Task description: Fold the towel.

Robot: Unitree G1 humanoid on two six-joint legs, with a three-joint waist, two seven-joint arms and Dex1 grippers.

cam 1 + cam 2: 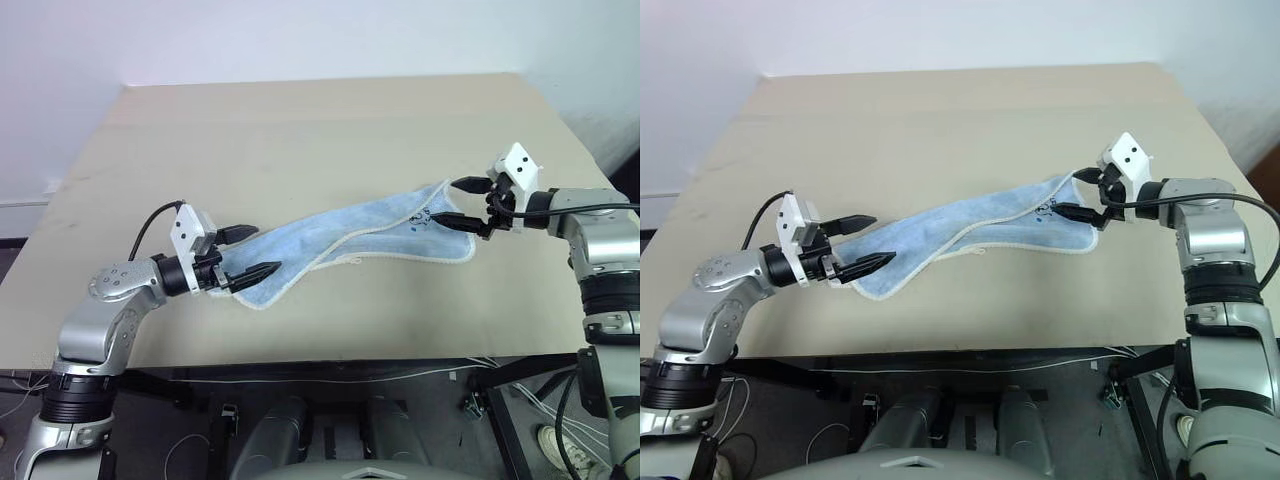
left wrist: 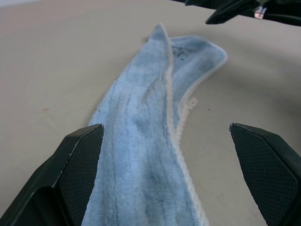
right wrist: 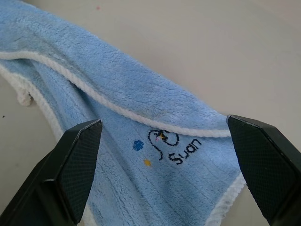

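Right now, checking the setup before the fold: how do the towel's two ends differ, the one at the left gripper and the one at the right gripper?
The towel end at the left gripper is plain and narrow; the end at the right gripper spreads wider and bears a small dark printed mark. Both ends have white edging, lie on the table, and sit below open fingers, ungripped.

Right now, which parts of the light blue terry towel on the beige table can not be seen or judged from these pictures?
- Light blue terry towel: its underside and inner layers are hidden by its own folds.
- Its near end in the left wrist view: cut off by the picture edge, below the open left gripper fingers.
- Dark printed mark: too small to read in the eye views.
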